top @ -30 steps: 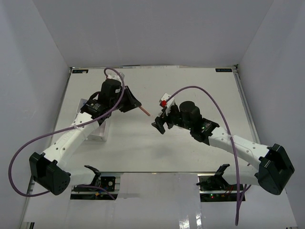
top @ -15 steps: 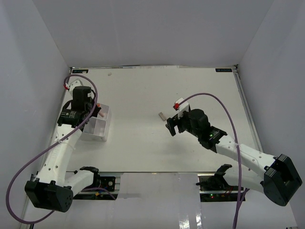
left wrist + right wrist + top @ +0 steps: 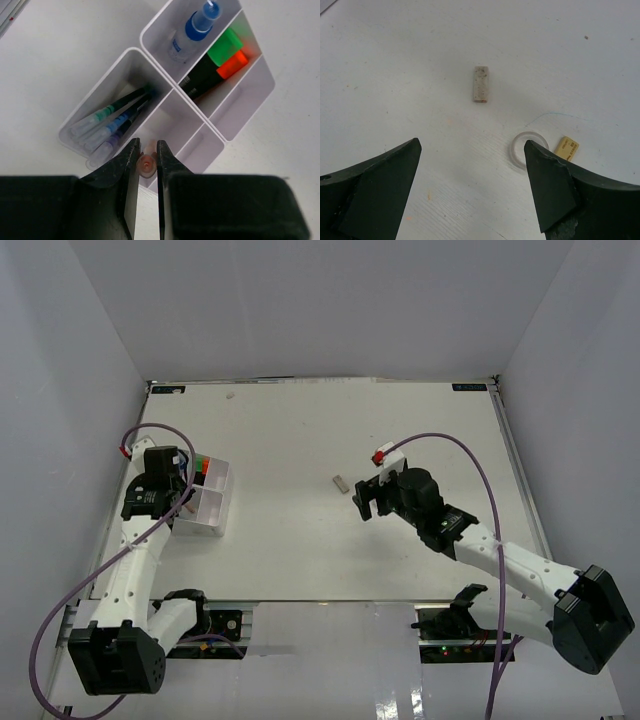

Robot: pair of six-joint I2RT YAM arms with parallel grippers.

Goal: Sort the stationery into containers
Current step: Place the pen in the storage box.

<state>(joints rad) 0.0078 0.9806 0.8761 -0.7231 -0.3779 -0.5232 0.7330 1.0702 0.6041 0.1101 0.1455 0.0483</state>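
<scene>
Right wrist: right gripper (image 3: 472, 145) wide above the likely light, rigid grey block (image 3: 481, 84), graspable across its narrow width. Left wrist: left gripper (image 3: 145, 146) pinches a pink pen (image 3: 146, 163).

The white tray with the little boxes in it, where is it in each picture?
Top external: the tray sits at the left, midway up.
Left wrist: it fills the middle, just past the left gripper, which is shut on a pen.
Right wrist: not in it.
Shared landmark: the green and orange highlighters lying in it.
</scene>
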